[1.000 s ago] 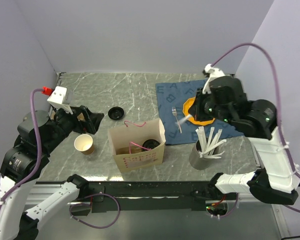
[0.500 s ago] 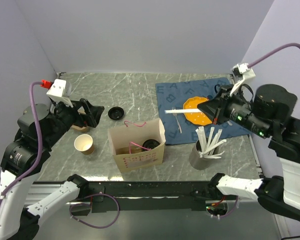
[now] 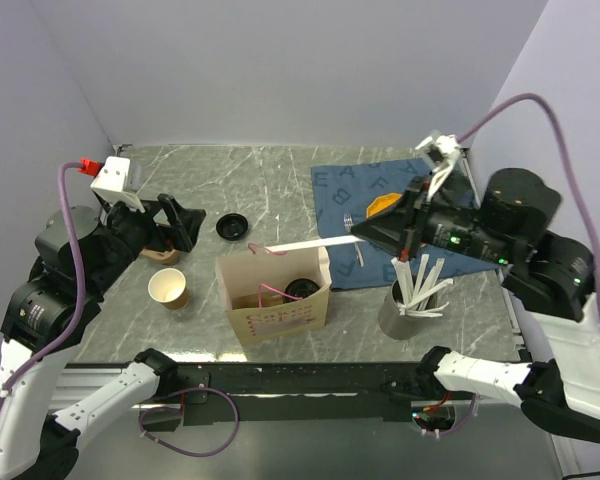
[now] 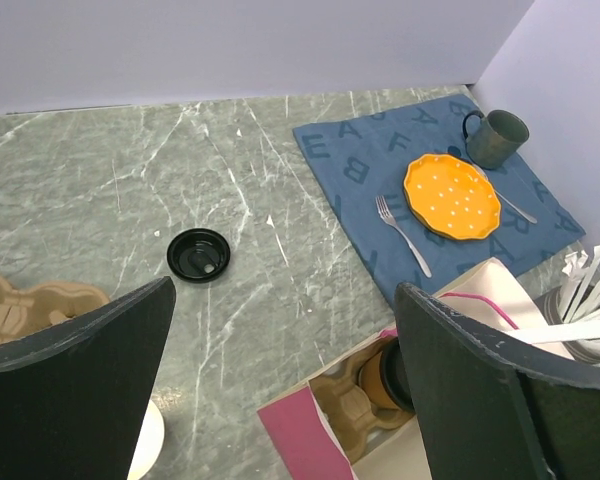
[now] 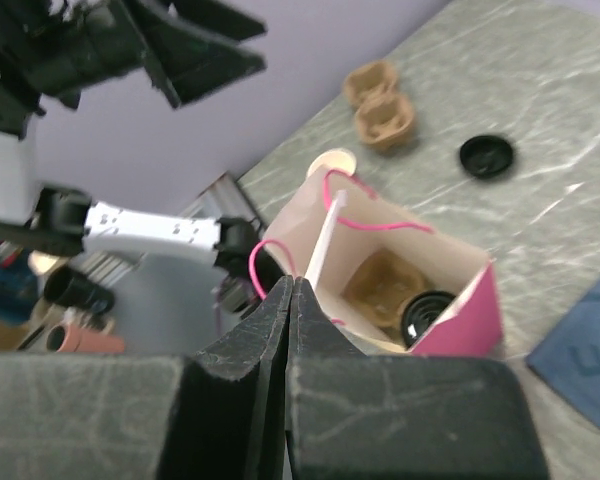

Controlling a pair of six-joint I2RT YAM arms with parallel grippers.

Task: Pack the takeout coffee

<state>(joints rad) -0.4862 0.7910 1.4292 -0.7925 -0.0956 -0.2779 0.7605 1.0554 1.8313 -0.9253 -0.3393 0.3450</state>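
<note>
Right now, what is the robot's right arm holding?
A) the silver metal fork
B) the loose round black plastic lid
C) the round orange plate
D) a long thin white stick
D: the right arm's jaws are shut on the long thin white stick, which points toward the open brown paper bag.

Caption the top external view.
Right arm's jaws pinch a white straw over the open paper bag holding the takeout coffee.

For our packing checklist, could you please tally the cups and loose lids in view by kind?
Paper cups: 2, the open cup and the takeout coffee in the paper bag
Loose black lid: 1
Green mug: 1
Metal cup: 1
Total: 5
</note>
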